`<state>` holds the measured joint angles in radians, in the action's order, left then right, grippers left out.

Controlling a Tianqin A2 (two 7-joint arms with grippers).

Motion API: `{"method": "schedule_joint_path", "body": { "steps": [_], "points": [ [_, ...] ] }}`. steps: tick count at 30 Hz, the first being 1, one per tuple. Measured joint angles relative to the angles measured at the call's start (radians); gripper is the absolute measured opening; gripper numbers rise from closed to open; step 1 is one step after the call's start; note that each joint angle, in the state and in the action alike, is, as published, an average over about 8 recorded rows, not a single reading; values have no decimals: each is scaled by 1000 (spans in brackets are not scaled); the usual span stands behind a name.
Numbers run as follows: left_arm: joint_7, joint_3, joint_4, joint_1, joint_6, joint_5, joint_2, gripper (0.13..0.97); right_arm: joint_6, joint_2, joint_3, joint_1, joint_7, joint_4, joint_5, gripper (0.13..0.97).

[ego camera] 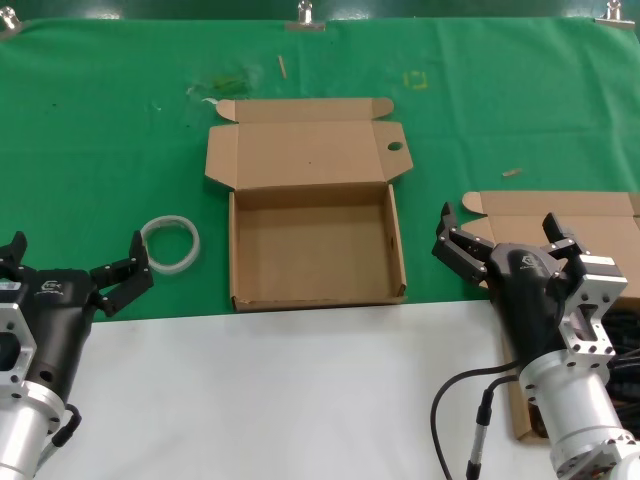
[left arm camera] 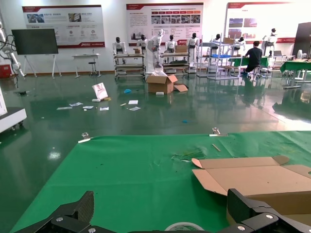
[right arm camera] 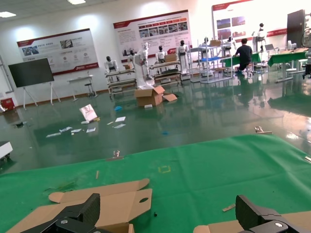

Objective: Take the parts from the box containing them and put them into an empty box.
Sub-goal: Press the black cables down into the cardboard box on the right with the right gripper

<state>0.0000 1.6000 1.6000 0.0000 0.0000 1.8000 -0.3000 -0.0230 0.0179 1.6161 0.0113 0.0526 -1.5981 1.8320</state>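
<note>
The empty box (ego camera: pixel 240 250) lies open at the middle of the green cloth, its lid (ego camera: pixel 300 155) folded back with a round hole in one side tab. It also shows in the left wrist view (left arm camera: pixel 257 179) and the right wrist view (right arm camera: pixel 102 204). The box containing the parts (ego camera: pixel 580 215) sits at the right, mostly hidden behind my right arm. Dark cords (ego camera: pixel 622 345) peek out at the right edge. My right gripper (ego camera: pixel 499 222) is open and empty over that box's far left corner. My left gripper (ego camera: pixel 76 255) is open and empty at the front left.
A white ring of tape (ego camera: pixel 170 243) lies on the cloth between my left gripper and the empty box; it also shows in the left wrist view (left arm camera: pixel 183 226). A white strip (ego camera: pixel 300 400) runs along the table's front. Small scraps (ego camera: pixel 512 172) lie on the cloth.
</note>
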Motion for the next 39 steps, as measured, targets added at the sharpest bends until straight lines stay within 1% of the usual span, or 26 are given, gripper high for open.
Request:
{"method": "schedule_joint_path", "body": {
  "steps": [21,26,29,31,35,39],
  "points": [
    [0,0,0,0,0,0,0,966,-1,0,0,-2,1,0,-1,966],
    [0,0,0,0,0,0,0,966,-29,0,17,-17,24,-3,5,966],
    [0,0,0,0,0,0,0,966,-84,0,52,-31,77,-16,41,966],
    [0,0,0,0,0,0,0,966,-138,0,86,-40,136,-31,85,966],
    [0,0,0,0,0,0,0,966,-256,0,146,-57,291,-70,194,966],
    [0,0,0,0,0,0,0,966,-357,0,175,-72,461,-108,276,966]
  ]
}}
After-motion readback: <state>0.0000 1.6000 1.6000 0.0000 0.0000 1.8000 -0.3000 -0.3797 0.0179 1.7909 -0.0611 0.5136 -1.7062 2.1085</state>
